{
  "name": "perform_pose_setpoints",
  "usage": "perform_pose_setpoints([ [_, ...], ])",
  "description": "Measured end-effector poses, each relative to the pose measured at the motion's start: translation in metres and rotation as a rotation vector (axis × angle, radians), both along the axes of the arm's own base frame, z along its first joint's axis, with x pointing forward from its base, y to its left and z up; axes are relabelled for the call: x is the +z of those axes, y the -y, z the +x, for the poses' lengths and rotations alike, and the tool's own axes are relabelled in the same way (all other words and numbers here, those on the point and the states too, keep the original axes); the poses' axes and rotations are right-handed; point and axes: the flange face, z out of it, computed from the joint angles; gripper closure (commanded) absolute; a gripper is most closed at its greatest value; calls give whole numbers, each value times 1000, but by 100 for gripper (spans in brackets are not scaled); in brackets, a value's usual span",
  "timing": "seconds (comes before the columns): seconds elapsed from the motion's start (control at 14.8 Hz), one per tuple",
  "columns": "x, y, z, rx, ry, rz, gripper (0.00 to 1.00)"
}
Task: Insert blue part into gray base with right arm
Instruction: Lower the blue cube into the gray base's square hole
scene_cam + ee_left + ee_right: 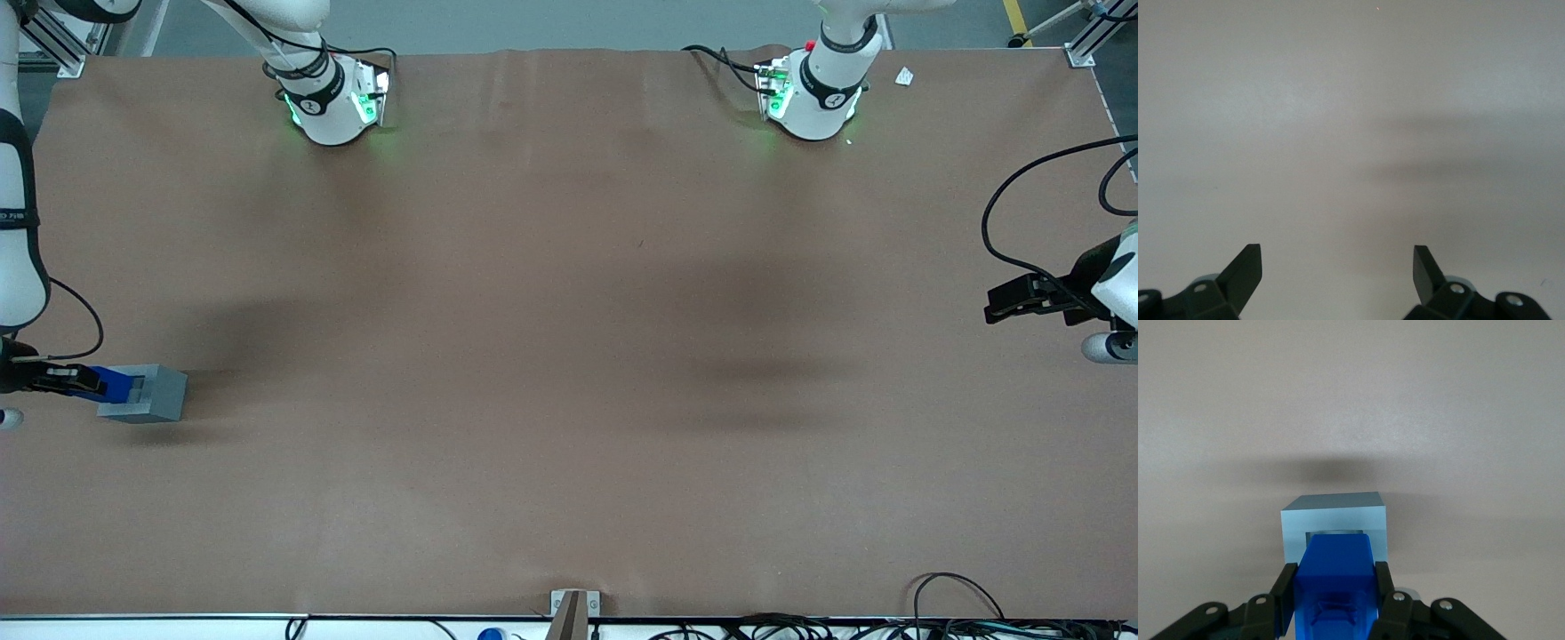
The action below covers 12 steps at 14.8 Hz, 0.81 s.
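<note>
So we had the right arm (18,222) way out at the working arm's end of the table (569,356), reaching low over the brown surface. Its gripper (84,380) was clamped on the blue part (114,382), one black finger (1286,593) pressed against each side of it in the wrist view, so the fingers were only as far apart as the part is wide.

The blue part was held right up against the gray base (147,393), which sat flat on the table. From the wrist camera we saw the blue part (1335,577) lined up with the square recess in the gray base (1333,520), its leading end at the opening. We couldn't tell how far in it actually was, if at all.
</note>
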Motion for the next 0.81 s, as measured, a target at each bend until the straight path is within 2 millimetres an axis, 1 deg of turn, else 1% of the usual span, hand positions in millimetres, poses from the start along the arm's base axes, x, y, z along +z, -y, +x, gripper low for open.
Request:
perform_pose_setpoints([
  [0.13,-4,-1,-1,1,-2,1,100],
  [0.81,-10,-4,-3,4,-12,6,100],
])
